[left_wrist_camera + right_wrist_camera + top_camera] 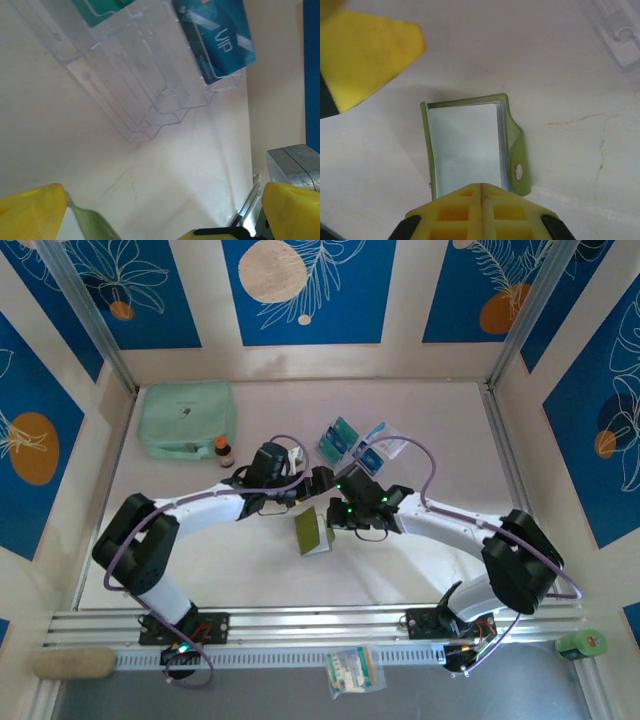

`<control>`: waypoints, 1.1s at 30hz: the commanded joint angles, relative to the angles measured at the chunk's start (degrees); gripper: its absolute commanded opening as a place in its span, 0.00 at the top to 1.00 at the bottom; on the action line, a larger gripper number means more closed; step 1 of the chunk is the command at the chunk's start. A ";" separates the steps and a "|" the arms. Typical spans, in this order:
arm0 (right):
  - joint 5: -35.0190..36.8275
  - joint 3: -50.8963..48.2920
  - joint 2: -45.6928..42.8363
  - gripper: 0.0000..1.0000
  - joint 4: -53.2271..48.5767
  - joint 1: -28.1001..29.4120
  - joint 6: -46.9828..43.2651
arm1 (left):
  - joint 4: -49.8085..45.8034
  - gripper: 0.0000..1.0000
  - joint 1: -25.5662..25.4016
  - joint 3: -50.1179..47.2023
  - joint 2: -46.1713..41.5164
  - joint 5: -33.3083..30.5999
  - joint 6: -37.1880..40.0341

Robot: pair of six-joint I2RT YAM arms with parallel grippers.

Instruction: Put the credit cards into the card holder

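In the top view, the right hand [335,518] is clenching the card holder [313,532] by one edge at the middle of the counter [450,420]. It is propping the holder up at a tilt, probably so that the pockets are facing the other arm. The left hand [318,480] is hanging released just behind the holder, between it and the clear stand [390,447]. The credit cards [343,437] are standing in that stand, so the empty hand looks placed to fetch one and carry it the short way back.

In the left wrist view, both yellow fingers [30,210] are standing wide apart with nothing between them. They are pointing toward the stand, where a teal card marked VIP [220,40] is leaning in a front tier. A greener card [100,10] is sitting further back. An olive flap is poking in low beside the left finger.

In the right wrist view, the right hand's fingers [455,212] are pressing together over the holder's near edge. The holder is lying spread open, showing a pale pocket that looks empty and the snap button [519,171]. One finger of the left hand [365,55] is hovering above it, apart from it.
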 commanded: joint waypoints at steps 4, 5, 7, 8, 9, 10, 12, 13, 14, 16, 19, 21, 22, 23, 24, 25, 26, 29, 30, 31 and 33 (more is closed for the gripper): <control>-13.42 4.92 3.47 1.00 4.75 10.07 -10.76 | 0.16 0.00 4.86 5.44 1.08 -7.52 -0.65; -13.50 5.19 3.97 1.00 4.74 10.11 -10.74 | -0.93 0.00 5.56 5.83 0.78 -7.42 -0.09; -13.70 5.48 4.85 1.00 4.92 10.16 -10.74 | -3.29 0.00 6.76 6.43 0.08 -7.51 1.23; -13.70 5.59 5.22 1.00 4.91 10.16 -10.68 | -4.88 0.00 7.35 6.79 -0.34 -7.77 1.98; -13.64 5.68 5.43 1.00 4.84 10.19 -10.58 | -5.99 0.00 7.84 6.89 -0.78 -7.93 2.67; -13.50 5.77 5.59 1.00 4.63 10.11 -10.57 | -6.97 0.00 8.37 6.92 -1.30 -8.19 3.47; -12.72 5.87 5.54 1.00 3.73 9.82 -10.65 | -8.82 0.00 9.23 6.93 -2.47 -8.47 5.21; -12.41 5.62 5.25 1.00 3.37 9.34 -10.57 | -9.69 0.00 9.72 6.94 -3.25 -8.61 6.33; -12.36 5.31 4.84 1.00 2.97 8.59 -10.40 | -10.50 0.00 10.13 6.94 -3.93 -8.66 7.30; -12.65 4.71 3.87 1.00 2.43 6.78 -10.28 | -10.70 0.00 10.77 6.30 -5.70 -7.60 8.84; -13.04 4.07 1.64 1.00 1.92 4.90 -10.73 | -13.41 0.00 11.31 5.96 -8.47 -8.02 11.11; -12.82 4.34 0.45 1.00 0.83 4.33 -11.21 | -15.73 0.00 11.60 5.79 -10.14 -8.85 12.39; -12.73 4.51 -0.34 1.00 0.26 4.18 -11.43 | -17.01 0.00 11.79 5.49 -11.07 -9.49 12.77; -12.66 4.75 -0.96 1.00 -0.27 4.26 -11.58 | -18.01 0.00 11.99 5.14 -12.08 -9.92 13.06; -12.73 4.95 -1.44 1.00 -0.64 4.30 -11.62 | -19.04 0.00 12.19 4.80 -12.88 -10.41 13.30; -12.73 5.22 -1.91 1.00 -0.99 4.62 -11.69 | -20.28 0.00 12.47 4.45 -13.80 -11.11 13.48; -12.73 5.48 -2.11 1.00 -1.22 4.95 -11.62 | -21.58 0.00 12.71 4.16 -14.65 -11.86 13.77; -12.64 6.57 -1.38 1.00 -1.62 6.37 -11.60 | -24.93 0.00 13.65 3.13 -16.88 -14.18 14.31; -12.58 6.99 -0.77 1.00 -1.67 6.84 -11.58 | -25.50 0.00 14.03 2.70 -17.47 -14.60 14.48; -12.55 7.53 0.02 1.00 -1.67 7.27 -11.53 | -26.05 0.00 14.48 2.19 -18.19 -15.08 14.59; -12.54 8.59 1.71 1.00 -1.59 8.18 -11.45 | -27.08 0.00 15.21 1.46 -19.20 -15.84 14.73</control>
